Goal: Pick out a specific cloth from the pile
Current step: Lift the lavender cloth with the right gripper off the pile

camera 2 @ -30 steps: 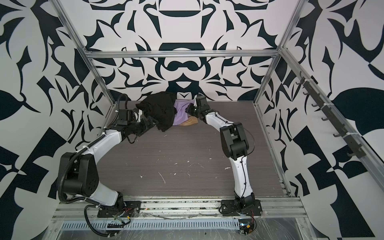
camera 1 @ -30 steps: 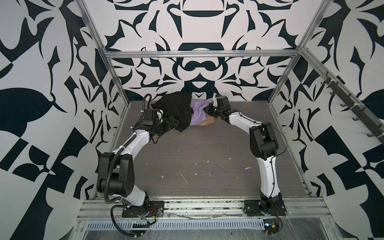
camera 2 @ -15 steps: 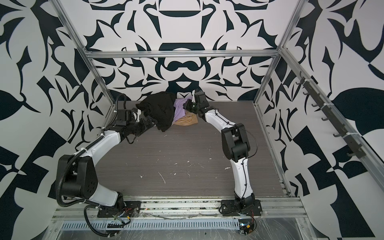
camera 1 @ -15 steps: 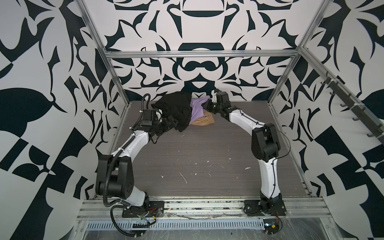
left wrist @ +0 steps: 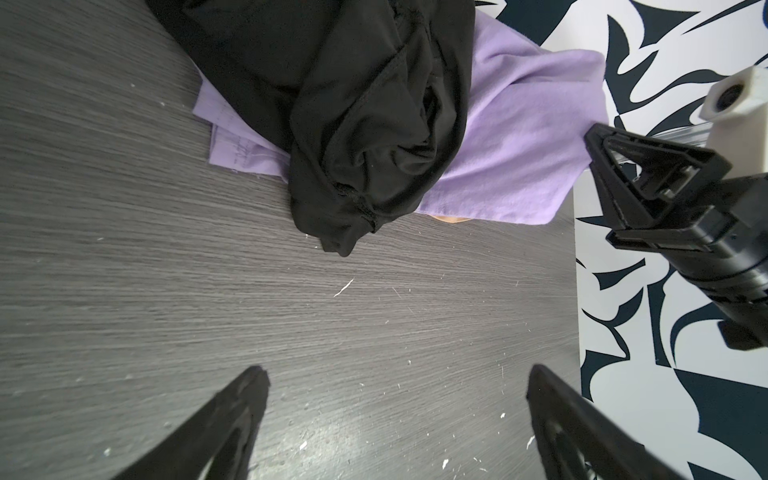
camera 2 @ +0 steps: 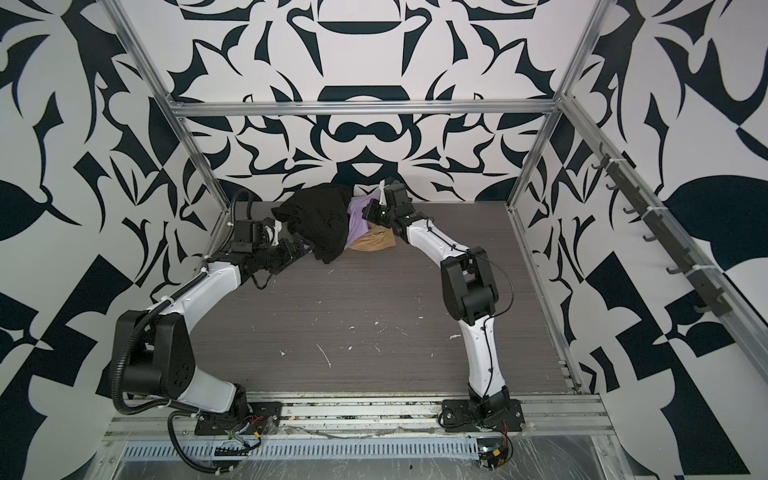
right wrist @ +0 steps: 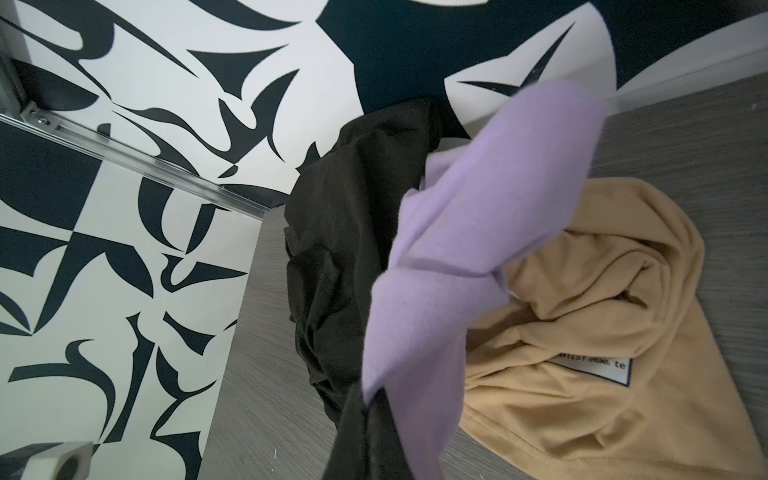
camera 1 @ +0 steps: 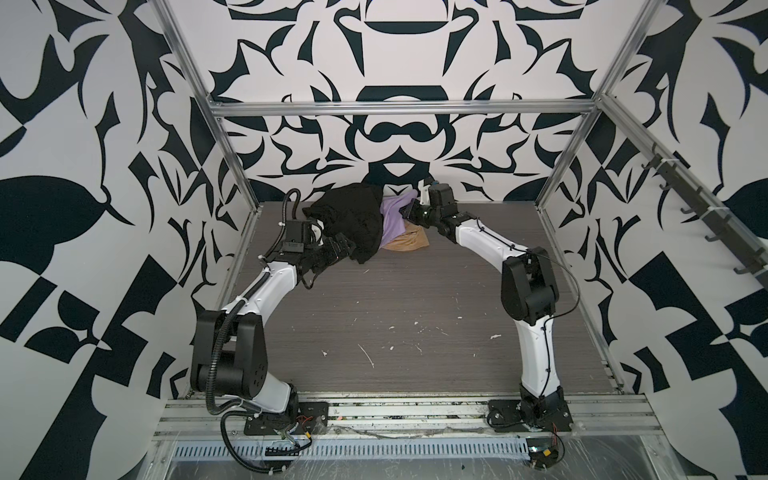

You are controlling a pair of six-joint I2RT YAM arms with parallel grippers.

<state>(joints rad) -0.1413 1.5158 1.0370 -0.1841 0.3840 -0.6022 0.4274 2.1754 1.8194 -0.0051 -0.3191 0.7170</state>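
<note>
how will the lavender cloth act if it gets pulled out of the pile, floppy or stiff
Likely floppy: the lavender cloth sags in soft folds from the shut right gripper. It may drag the black garment, which lies over part of it. Probably light, since a single pinch holds part of it up.

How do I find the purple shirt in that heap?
At the far edge of the table, by the back wall, lies the pile. The lavender cloth pokes out in its middle, between the black garment and the tan garment; it alone is purple.
</note>
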